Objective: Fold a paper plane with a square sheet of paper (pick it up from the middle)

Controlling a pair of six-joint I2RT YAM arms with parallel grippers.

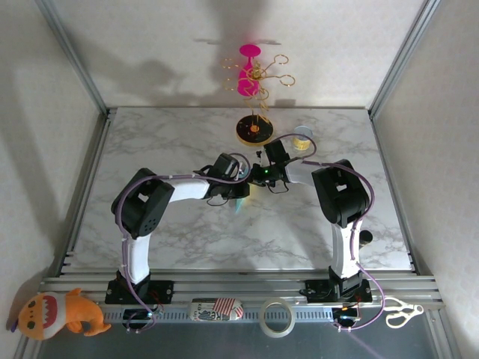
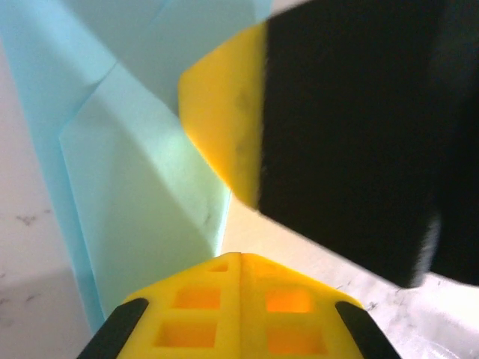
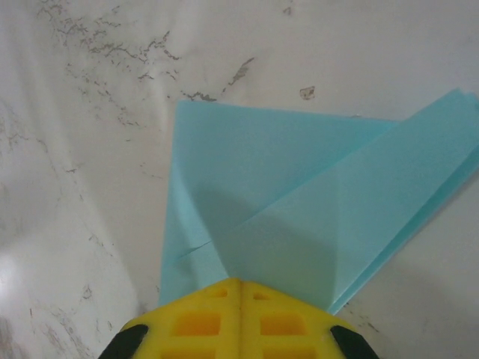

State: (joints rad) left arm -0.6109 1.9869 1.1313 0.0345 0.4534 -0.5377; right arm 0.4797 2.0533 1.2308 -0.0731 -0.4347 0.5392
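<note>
Fingers point(image 3: 196, 323) of left gripper point(image 2: 240, 256) and right gripper point(image 3: 239, 282), closed, are pressing folded paper point(image 3: 299, 202) near the stand base point(image 1: 254, 129). Likely they are sharpening its creases.

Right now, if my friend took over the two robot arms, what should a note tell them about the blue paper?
Left gripper: shut, tips on the thin teal-blue paper sheet.
Right gripper: shut, tips at the same sheet. I cannot tell whether it is pinching or pressing.
Paper: lying mid white marble table, between both arms.
Done: several diagonal folds are in.
Left: it is not yet a slim dart, so more folds are needed.
</note>
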